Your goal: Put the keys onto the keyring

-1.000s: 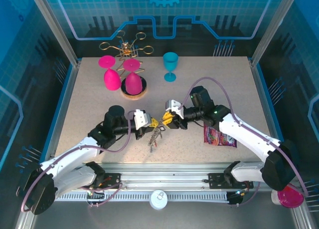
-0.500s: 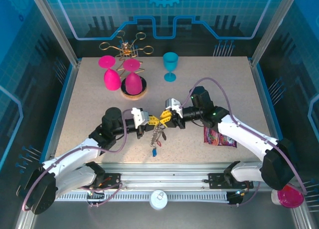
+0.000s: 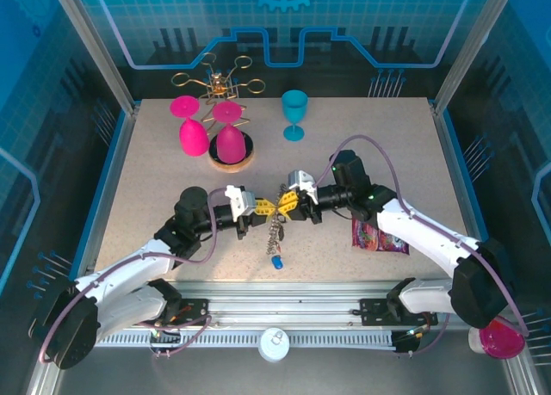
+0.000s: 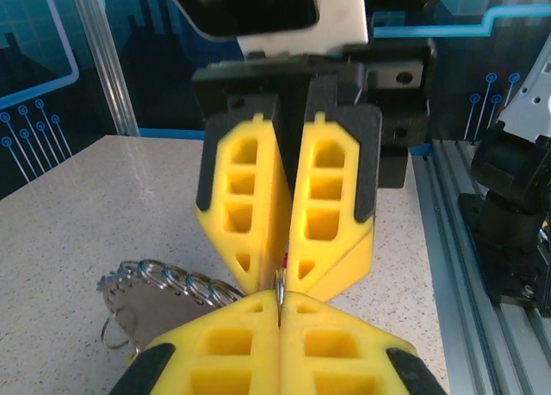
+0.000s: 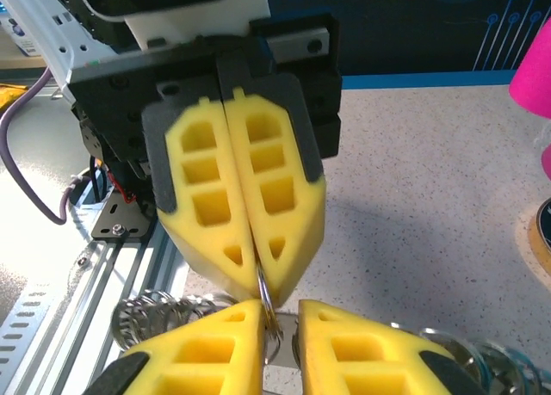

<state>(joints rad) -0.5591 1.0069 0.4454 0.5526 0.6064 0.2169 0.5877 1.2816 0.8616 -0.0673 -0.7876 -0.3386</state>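
now the two grippers meet tip to tip over the middle of the table [image 3: 387,154], a little nearer the near edge, and the bunch hangs free below them. a second ago the keys [image 3: 275,238] already hung in the air under the fingertips. half a second ago they were still dangling, and since then the blue-headed key [image 3: 277,262] at the bottom has swung slightly right. so the lift looks done and the work has moved on to handling the loop in the air.

the left gripper [image 3: 265,210] is fully closed. in its own wrist view the yellow pads are pressed together, with the thin wire of the keyring [image 5: 266,307] pinched at their tips. the right gripper [image 3: 282,207] has been narrowing over the last second. in its own wrist view a slim gap is left between the fingers, with the ring wire standing in that gap against one pad, so it reads as not quite clamped yet. a fan of small split rings [image 4: 176,283] hangs just to the left of the pinch in the left wrist view.

my reading is that the right hand is about to take a second grip beside the left, so the loop can be held taut or opened. whether every key is already threaded on, i cannot tell.
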